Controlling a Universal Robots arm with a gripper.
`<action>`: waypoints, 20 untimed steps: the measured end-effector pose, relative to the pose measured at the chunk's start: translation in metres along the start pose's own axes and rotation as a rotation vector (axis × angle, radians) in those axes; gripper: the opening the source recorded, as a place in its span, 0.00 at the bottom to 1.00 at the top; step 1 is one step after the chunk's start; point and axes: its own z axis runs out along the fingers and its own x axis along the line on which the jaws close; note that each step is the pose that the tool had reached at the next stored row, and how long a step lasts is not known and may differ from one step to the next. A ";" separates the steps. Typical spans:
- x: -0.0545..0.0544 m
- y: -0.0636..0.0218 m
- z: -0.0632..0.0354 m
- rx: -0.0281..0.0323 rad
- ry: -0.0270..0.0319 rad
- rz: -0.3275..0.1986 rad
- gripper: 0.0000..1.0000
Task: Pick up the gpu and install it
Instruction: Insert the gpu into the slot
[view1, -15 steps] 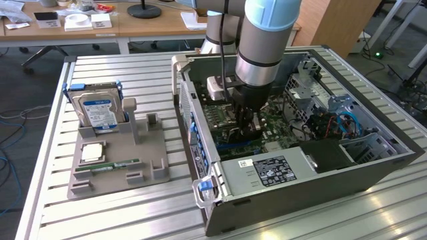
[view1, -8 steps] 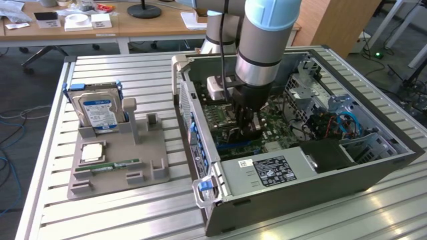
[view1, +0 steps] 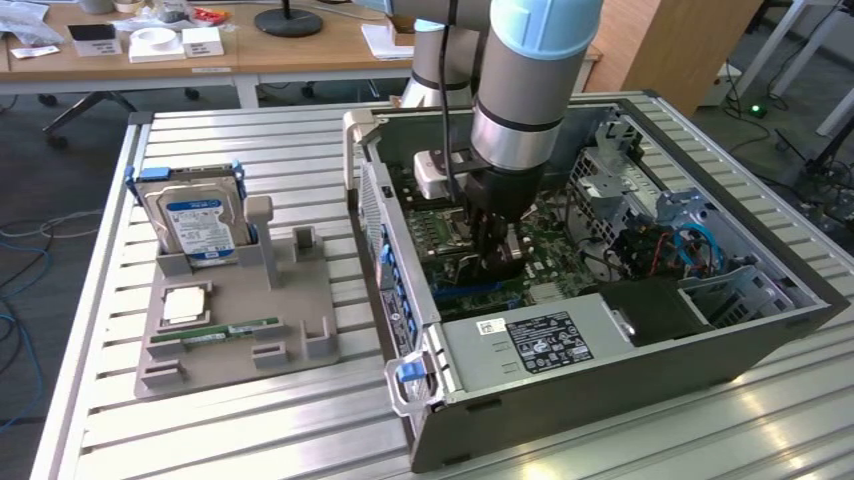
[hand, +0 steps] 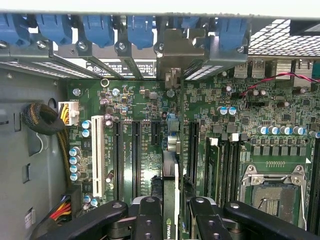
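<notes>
Reaching into the open computer case (view1: 627, 365) in the exterior view, the gripper (view1: 491, 258) hangs just above the motherboard (view1: 558, 262). In the wrist view, its fingers (hand: 150, 217) clamp the gpu (hand: 170, 187) edge-on between them, directly over the expansion slots (hand: 135, 160).

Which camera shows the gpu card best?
The wrist view. There the gpu stands edge-on, gripped by the claw, over the green motherboard. In the exterior view the arm and claw hide nearly all of it inside the computer case.
</notes>
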 end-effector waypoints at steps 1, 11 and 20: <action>0.000 0.0000 0.0000 0.0000 0.0000 0.000 0.26; 0.000 -0.0019 0.0001 -0.0003 -0.0001 0.000 0.26; 0.000 -0.0033 0.0001 -0.0005 -0.0001 0.000 0.26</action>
